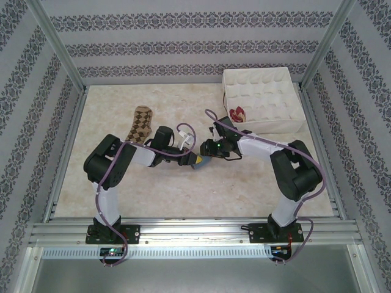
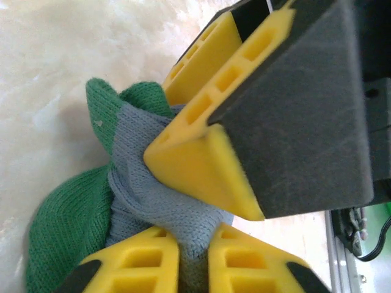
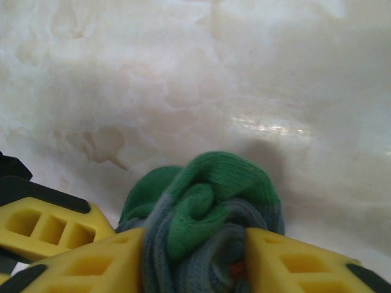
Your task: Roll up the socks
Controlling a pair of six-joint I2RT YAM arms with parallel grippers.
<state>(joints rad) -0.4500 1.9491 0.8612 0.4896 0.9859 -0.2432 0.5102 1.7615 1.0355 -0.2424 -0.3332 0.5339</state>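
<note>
Step in hand: rolling striped sock (image 3: 208, 201). Bundle sits on counter (image 3: 183, 73), wedged between both claws. Left claw (image 2: 192, 244) pinches grey fabric; right claw (image 3: 194, 244) clamps green roll. Next, likely: tuck cuff over without unwinding.

Your top camera looks down from behind the arm bases (image 1: 113, 232) over the whole cream marbled table (image 1: 183, 189). Both wrist cameras sit close, sharing the bunched green-and-grey knitted sock (image 2: 140, 195) at centre.
</note>
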